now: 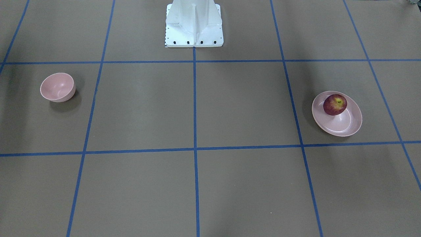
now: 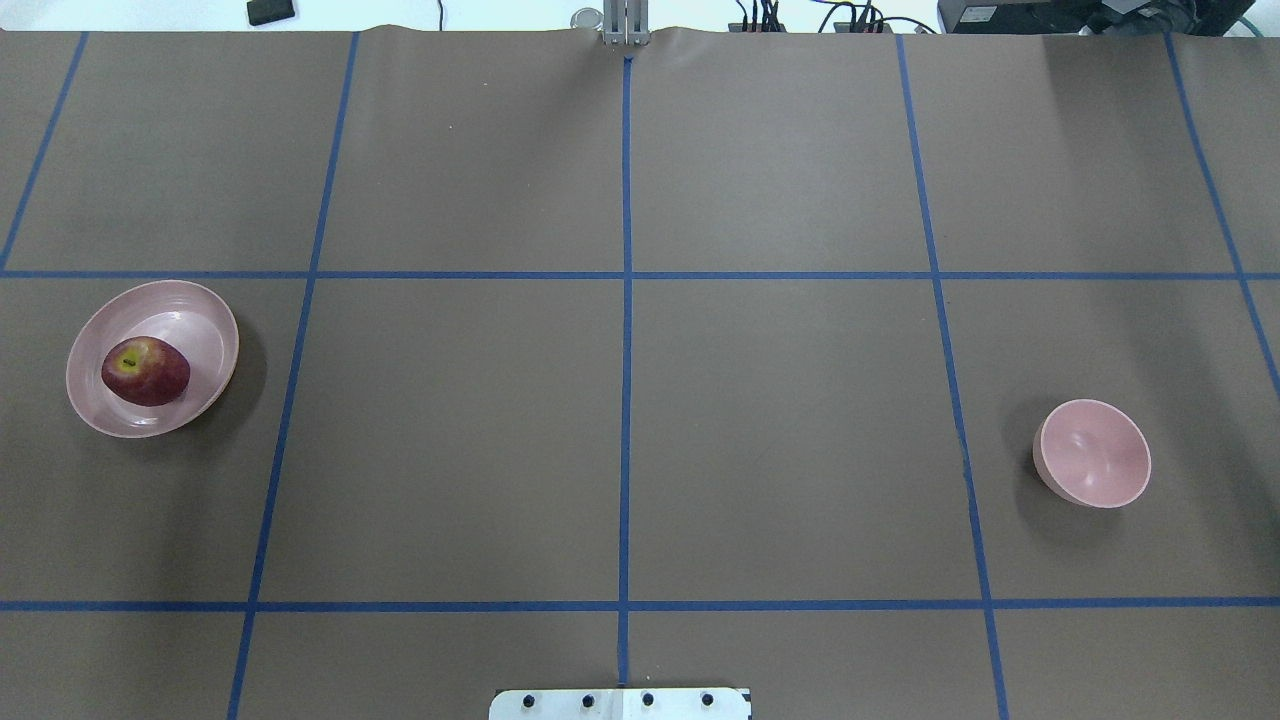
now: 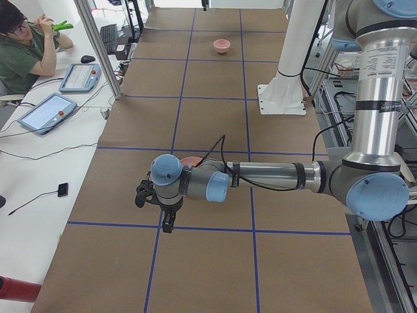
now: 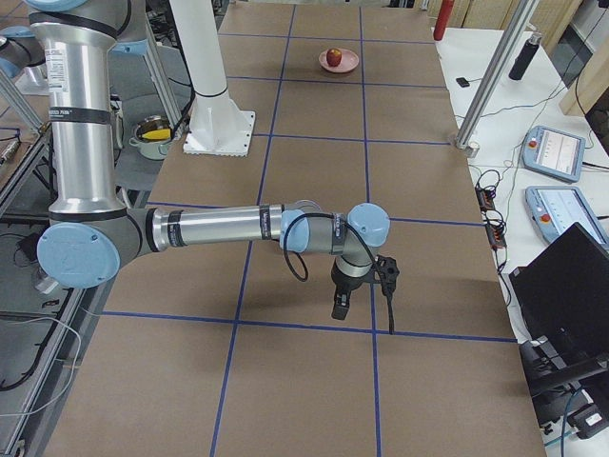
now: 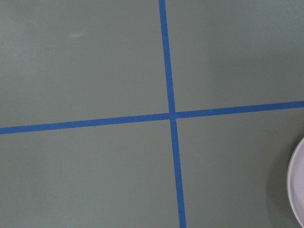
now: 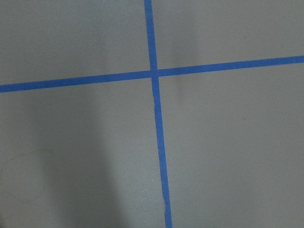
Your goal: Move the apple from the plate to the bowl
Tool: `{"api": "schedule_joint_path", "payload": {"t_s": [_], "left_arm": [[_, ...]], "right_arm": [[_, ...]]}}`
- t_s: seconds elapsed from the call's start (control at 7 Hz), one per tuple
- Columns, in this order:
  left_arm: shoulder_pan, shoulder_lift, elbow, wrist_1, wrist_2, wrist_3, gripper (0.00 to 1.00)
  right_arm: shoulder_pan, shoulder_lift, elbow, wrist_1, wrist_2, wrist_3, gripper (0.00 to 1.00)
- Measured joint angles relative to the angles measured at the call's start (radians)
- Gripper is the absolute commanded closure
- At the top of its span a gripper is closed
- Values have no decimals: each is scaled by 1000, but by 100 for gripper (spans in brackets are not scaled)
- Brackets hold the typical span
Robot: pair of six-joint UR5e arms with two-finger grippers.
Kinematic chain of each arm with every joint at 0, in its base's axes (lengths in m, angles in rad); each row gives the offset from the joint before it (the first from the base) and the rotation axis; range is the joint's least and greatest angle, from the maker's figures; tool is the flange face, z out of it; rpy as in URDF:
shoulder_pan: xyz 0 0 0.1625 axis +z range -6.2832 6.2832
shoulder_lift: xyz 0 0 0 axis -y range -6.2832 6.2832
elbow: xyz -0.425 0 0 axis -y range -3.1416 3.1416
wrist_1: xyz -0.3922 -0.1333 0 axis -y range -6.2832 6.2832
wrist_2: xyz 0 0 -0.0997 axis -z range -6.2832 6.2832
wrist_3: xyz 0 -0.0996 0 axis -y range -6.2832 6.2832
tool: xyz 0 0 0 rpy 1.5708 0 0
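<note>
The dark red apple [image 2: 145, 371] lies in the wide pink plate [image 2: 200, 310] at the table's left in the overhead view. It also shows in the front view [image 1: 334, 104] on the plate [image 1: 348, 126]. The small deep pink bowl [image 2: 1092, 453] stands empty at the right, far from the plate. My left gripper [image 3: 155, 212] shows only in the left side view, hanging above the table beside the plate. My right gripper [image 4: 362, 290] shows in the right side view and at the top edge of the left side view. I cannot tell whether either is open or shut. The left wrist view shows only the plate's rim [image 5: 298, 185].
Blue tape lines divide the brown table into squares. The robot's white base [image 1: 194, 24] stands at the table's middle edge. An operator [image 3: 26, 45] sits at a side desk with tablets, beyond the table.
</note>
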Motion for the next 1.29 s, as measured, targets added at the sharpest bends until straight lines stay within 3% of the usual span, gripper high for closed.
{"api": "schedule_joint_path", "payload": {"t_s": [1.0, 1.29], "left_arm": [[-1, 31, -50, 0, 0, 0, 1], [1, 37, -64, 1, 1, -1, 1]], "right_arm": [[0, 3, 25, 2, -10, -7, 0], [-16, 68, 33, -4, -12, -2, 0]]}}
